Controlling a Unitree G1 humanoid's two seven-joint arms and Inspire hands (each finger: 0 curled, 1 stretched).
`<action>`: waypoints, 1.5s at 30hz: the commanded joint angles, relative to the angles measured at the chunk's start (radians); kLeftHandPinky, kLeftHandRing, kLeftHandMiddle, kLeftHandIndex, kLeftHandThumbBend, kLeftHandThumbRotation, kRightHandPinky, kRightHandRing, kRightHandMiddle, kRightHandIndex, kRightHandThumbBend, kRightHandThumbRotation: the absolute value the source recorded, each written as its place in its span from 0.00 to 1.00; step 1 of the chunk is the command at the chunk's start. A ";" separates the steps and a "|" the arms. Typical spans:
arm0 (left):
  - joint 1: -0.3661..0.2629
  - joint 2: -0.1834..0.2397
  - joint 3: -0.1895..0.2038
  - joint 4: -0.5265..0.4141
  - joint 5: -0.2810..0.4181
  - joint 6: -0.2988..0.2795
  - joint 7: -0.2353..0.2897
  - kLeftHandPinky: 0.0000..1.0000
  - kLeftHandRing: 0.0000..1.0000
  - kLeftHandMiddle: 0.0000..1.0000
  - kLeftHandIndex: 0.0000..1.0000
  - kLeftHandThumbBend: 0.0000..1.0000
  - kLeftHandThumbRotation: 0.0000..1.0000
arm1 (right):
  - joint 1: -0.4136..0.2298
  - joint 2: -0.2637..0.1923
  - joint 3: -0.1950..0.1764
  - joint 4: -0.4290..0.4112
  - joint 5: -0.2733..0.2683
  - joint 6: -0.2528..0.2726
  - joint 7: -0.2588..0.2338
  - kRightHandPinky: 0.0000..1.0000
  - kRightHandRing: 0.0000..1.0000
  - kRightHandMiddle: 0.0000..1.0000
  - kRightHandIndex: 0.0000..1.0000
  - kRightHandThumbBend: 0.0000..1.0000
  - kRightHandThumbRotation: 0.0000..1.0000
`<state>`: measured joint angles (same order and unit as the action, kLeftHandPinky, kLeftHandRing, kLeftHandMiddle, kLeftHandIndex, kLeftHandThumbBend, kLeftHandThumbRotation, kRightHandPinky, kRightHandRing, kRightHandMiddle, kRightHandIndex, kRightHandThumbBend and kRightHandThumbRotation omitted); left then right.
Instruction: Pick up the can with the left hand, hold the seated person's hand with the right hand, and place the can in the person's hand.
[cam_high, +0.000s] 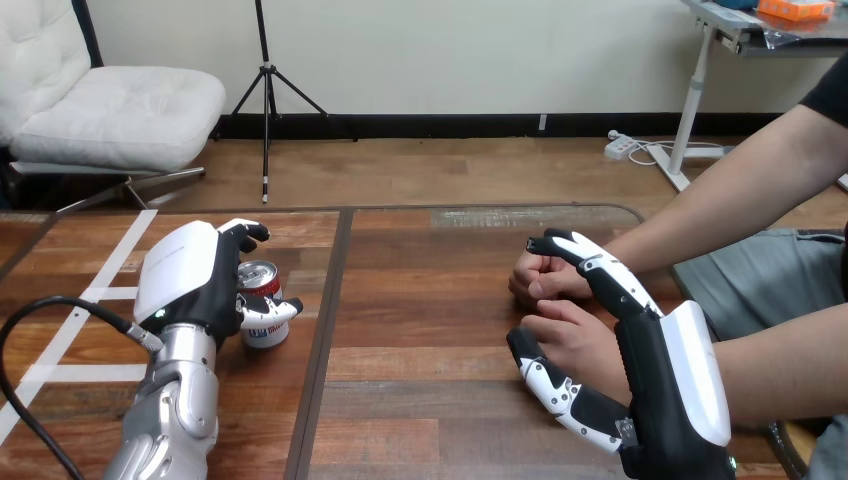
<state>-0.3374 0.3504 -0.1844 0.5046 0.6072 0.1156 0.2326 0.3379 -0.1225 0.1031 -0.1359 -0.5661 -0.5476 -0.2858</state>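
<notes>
While your left hand (190, 275) is open around the can (259, 279), your right hand (668, 392) hovers above the table, fingers straight.

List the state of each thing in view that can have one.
Can: upright on the table.
Left hand: open around the can.
Right hand: open, held in the air above the table.
Person's near hand: loosely curled, on the table.
Person's far hand: fisted, on the table.

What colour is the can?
The can is red and white with a silver top; head view.
</notes>
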 joint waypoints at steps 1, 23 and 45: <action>-0.019 0.009 -0.017 -0.026 0.010 0.003 -0.008 0.61 0.72 0.77 0.75 0.76 0.06 | -0.040 -0.006 -0.005 -0.045 0.003 0.000 0.001 0.82 0.86 0.85 0.77 0.46 0.00; -0.024 0.009 -0.025 -0.020 0.025 0.014 0.000 0.60 0.71 0.76 0.75 0.74 0.08 | -0.043 -0.009 -0.007 -0.046 -0.005 0.003 0.002 0.82 0.86 0.85 0.77 0.46 0.00; -0.042 0.016 -0.047 -0.010 0.060 0.052 -0.040 0.60 0.74 0.80 0.79 0.77 0.13 | -0.041 -0.013 -0.007 -0.053 -0.013 0.013 0.006 0.82 0.86 0.85 0.76 0.46 0.00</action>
<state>-0.3598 0.3559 -0.2165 0.4966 0.6681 0.1741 0.1989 0.3379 -0.1256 0.1031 -0.1364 -0.5741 -0.5370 -0.2807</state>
